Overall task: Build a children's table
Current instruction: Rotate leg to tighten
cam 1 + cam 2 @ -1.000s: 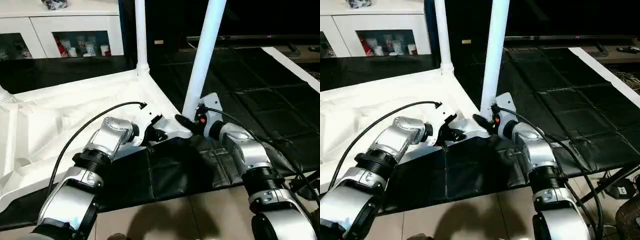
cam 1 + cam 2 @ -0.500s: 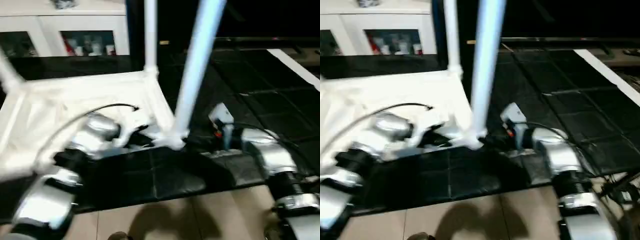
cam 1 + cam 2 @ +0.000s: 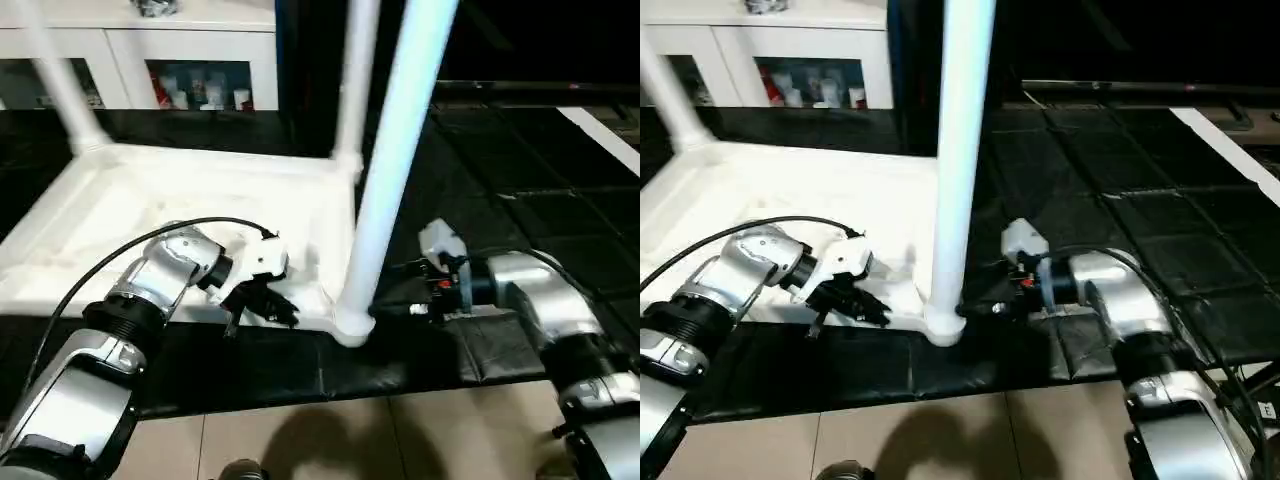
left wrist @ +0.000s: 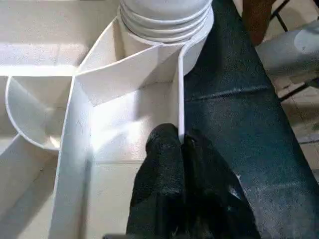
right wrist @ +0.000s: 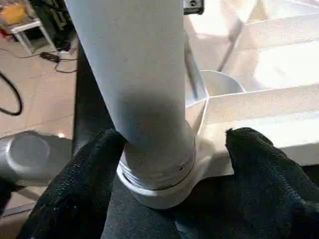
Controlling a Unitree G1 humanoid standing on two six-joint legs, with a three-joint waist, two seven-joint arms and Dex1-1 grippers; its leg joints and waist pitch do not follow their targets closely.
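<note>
Seen from the head cameras, the children's table [image 3: 200, 195] lies upside down on a black-covered counter [image 3: 520, 230], its near corner leg [image 3: 400, 150] rising upright between the arms, with the right tool [image 3: 392, 305] just beside the leg's base and the left tool [image 3: 262, 300] at the near frame edge. In the left wrist view, the left tool [image 4: 182, 149] is pinched closed on the thin frame rib [image 4: 180, 94] leading to the leg socket. In the right wrist view, the right tool's [image 5: 169, 144] fingers [image 5: 259, 164] stand wide either side of the leg's base, apparently not clamping it; its long axis runs straight up, so any tightening would likely fall to this nearer arm.
</note>
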